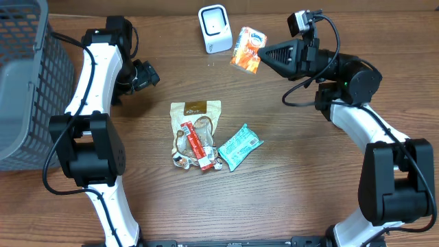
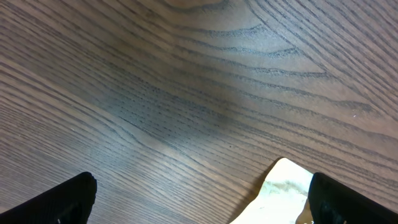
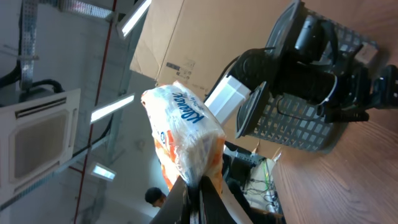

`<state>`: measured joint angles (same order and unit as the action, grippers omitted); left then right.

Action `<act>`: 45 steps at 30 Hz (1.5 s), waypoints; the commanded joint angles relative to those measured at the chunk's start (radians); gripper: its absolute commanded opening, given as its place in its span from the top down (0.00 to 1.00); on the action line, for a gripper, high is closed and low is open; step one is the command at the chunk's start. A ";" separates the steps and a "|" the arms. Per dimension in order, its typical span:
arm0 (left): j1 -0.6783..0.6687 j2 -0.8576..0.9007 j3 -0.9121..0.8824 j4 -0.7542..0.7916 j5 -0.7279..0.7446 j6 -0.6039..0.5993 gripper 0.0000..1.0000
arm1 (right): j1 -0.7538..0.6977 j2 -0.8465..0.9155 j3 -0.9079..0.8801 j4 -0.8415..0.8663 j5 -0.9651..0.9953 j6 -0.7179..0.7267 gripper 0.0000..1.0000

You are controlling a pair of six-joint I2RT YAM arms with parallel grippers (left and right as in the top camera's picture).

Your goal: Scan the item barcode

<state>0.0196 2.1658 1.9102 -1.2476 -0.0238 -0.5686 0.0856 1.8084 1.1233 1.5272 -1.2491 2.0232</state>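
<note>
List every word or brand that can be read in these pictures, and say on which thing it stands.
"Kleenex": on the tissue pack pinched in the right hand.
Brown pouch: label too small to read.
Teal packet: print too small to read.
Red stick: print too small to read.
Cardboard box: sticker blurred, not readable.

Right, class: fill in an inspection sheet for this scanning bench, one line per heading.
Surface: wooden table.
Job's things: scanner upright at far edge; tissue pack held up beside it.
Clutter: brown pouch, red stick, teal pack mid-table; grey basket at left.
Grippers: left fingers open, empty; right fingers shut on tissue pack.
Cables: black cable looping over right arm.
Surroundings: ceiling lights, cardboard box.
</note>
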 commanded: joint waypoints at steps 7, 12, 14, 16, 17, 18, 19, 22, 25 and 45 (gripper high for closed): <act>-0.007 -0.015 0.016 0.000 -0.010 0.012 0.00 | -0.011 -0.164 0.000 0.055 0.015 0.138 0.96; -0.007 -0.015 0.016 0.000 -0.010 0.012 0.00 | -0.053 -0.259 0.000 0.054 -0.006 0.139 0.97; -0.007 -0.015 0.016 0.000 -0.010 0.012 0.00 | -0.074 -0.288 0.000 0.054 -0.020 0.139 0.97; -0.007 -0.015 0.016 0.000 -0.010 0.012 0.00 | -0.090 -0.314 0.000 0.054 -0.032 0.138 0.97; -0.007 -0.015 0.016 0.000 -0.010 0.012 0.00 | -0.097 -0.331 0.000 0.053 -0.035 0.139 0.97; -0.007 -0.015 0.016 0.000 -0.010 0.012 0.00 | -0.099 -0.341 0.000 0.050 -0.035 0.139 0.97; -0.007 -0.015 0.016 0.000 -0.010 0.012 0.00 | -0.099 -0.353 0.000 0.038 -0.032 0.139 0.97; -0.007 -0.015 0.016 0.000 -0.010 0.012 0.00 | -0.091 -0.407 0.000 -0.016 0.022 0.139 0.97; -0.007 -0.015 0.016 0.000 -0.010 0.012 0.00 | -0.078 -0.446 0.000 -0.014 0.090 0.139 0.97; -0.007 -0.015 0.016 0.000 -0.010 0.012 0.00 | -0.072 -0.573 0.000 0.053 0.535 0.139 0.96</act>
<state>0.0196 2.1658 1.9102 -1.2476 -0.0238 -0.5690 0.0074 1.2510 1.1217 1.5276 -0.8440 2.0232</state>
